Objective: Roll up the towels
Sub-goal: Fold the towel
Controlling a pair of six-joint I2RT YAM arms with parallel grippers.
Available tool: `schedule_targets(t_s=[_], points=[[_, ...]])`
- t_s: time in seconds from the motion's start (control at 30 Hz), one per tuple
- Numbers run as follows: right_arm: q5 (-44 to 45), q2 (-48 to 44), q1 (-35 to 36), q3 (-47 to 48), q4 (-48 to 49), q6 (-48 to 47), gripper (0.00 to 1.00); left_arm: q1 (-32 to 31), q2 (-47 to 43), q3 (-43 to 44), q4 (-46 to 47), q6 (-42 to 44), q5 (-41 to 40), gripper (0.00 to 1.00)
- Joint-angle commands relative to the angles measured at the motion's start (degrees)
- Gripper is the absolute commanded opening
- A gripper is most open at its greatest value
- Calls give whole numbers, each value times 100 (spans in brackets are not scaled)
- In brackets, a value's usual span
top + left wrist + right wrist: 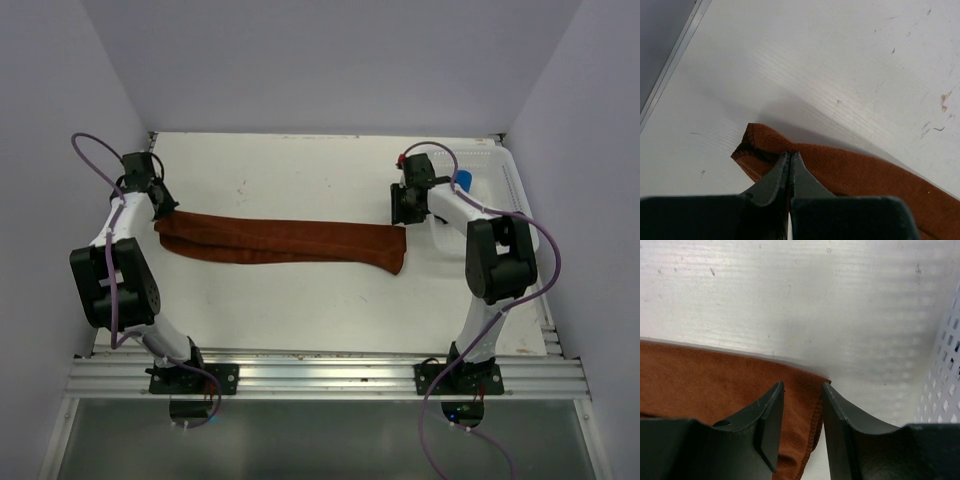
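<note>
The left arm reaches forward along the left side of the bench (300, 170), elbow bent, its wrist tipped down so that the left claw (790, 156) meets the cloth. The fingers are pressed together, tips touching, and they pinch the left end of the rust-brown towel (280, 240); in the left wrist view the towel's bunched corner sticks out just ahead of the tips, and the rest of the cloth runs away to the claw's right.

The right arm stands folded, its upper link rising from the base and its forearm angled back toward the left, with the right claw (802, 405) pointing down over the towel's other end. Its fingers are spread part-way, with a gap between them. The towel's stitched right edge lies in that gap and under the left finger (767, 420); the cloth stretches away to the claw's left. Whether the tips touch the fabric cannot be told.

Between the two claws the towel lies long, folded and flat on the bench. The blue towel (461, 181) shows just behind the right wrist, inside the white mesh basket (945, 375), which stands just to the right of the right claw.
</note>
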Motion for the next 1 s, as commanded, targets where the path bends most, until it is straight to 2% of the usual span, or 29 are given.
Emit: schedule_targets(t_s=[0.0,0.27,0.43,0.47,0.5,0.57,0.7,0.97], points=[[37,128,-25,337,121,23,40,-68,-107,216,-14,140,-15,0],[99,462,1,804,-266,40,40,-94,-71,234,-330,193,-147,0],[318,462,89,821,-424,-12,39,-94,-220,15,-410,79,-462,16],[345,462,115,821,-450,-13,39,-94,-282,-56,-392,9,-542,21],[371,471,124,821,-459,-13,39,-94,-343,-126,-296,0,-595,32],[459,524,159,804,-477,-39,39,-94,-432,-223,-217,-27,-744,39],[503,682,177,856,-565,-65,39,-94,-274,-75,-199,-71,-719,47],[512,726,186,724,-574,-127,34,-77,429,383,-138,-71,-745,50]])
